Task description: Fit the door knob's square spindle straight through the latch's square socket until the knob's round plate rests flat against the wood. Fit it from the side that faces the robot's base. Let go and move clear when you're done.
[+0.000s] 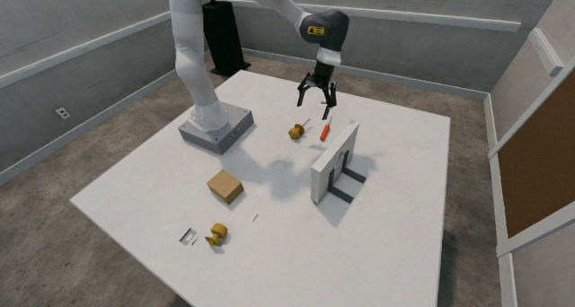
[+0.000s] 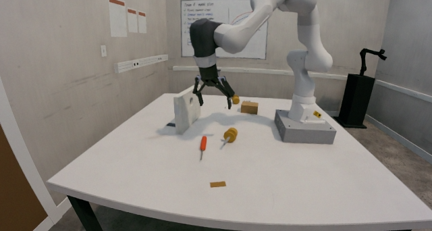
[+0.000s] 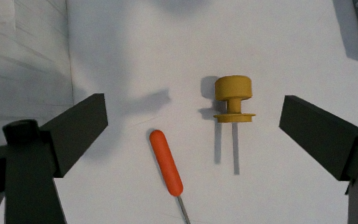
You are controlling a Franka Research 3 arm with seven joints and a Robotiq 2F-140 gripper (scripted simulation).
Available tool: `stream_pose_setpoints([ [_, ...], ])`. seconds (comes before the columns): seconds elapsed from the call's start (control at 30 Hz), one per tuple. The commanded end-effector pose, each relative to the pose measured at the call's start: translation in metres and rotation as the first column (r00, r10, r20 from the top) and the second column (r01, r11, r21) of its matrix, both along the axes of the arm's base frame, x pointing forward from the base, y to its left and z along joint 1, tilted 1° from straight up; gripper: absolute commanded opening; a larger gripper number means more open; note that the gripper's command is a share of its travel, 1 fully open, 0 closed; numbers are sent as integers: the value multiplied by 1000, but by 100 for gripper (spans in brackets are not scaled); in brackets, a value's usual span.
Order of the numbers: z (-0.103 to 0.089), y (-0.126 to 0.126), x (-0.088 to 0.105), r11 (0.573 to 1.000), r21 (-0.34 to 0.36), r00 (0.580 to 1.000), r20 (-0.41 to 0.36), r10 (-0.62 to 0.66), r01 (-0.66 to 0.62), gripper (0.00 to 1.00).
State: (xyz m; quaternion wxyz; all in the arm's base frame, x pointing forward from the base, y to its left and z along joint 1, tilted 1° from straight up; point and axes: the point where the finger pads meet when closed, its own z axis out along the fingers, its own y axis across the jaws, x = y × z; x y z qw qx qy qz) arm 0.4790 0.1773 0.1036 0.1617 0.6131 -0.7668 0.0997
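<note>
The yellow door knob (image 1: 296, 131) (image 2: 231, 135) (image 3: 234, 97) lies on its side on the white table (image 1: 382, 235), its thin spindle lying flat on the table. The white wooden door slab (image 1: 334, 159) (image 2: 185, 114) stands upright on dark brackets, a short way from the knob. My gripper (image 1: 313, 109) (image 2: 215, 105) (image 3: 193, 110) is open and empty. It hangs above the table over the knob and an orange screwdriver (image 1: 324, 132) (image 2: 203, 143) (image 3: 166, 162), which lies beside the knob. In the wrist view the knob lies between my fingers, nearer the right one.
A second yellow knob (image 1: 217, 233) (image 2: 235, 99), a cardboard box (image 1: 225, 186) (image 2: 249, 107), a small metal plate (image 1: 188, 236) and a tiny screw (image 1: 255, 217) lie elsewhere on the table. A small brown plate (image 2: 217, 184) lies near one table edge. The robot base (image 1: 216, 127) (image 2: 304, 130) stands nearby.
</note>
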Motion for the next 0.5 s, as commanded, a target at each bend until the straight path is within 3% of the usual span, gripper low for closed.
stream_pose_setpoints([
  [0.0,1,3,2,999,3,999,24,-38,38,100],
  [0.43,1,3,2,999,3,999,24,-38,38,100],
  [0.47,1,0,-7,984,34,981,77,-176,174,100],
])
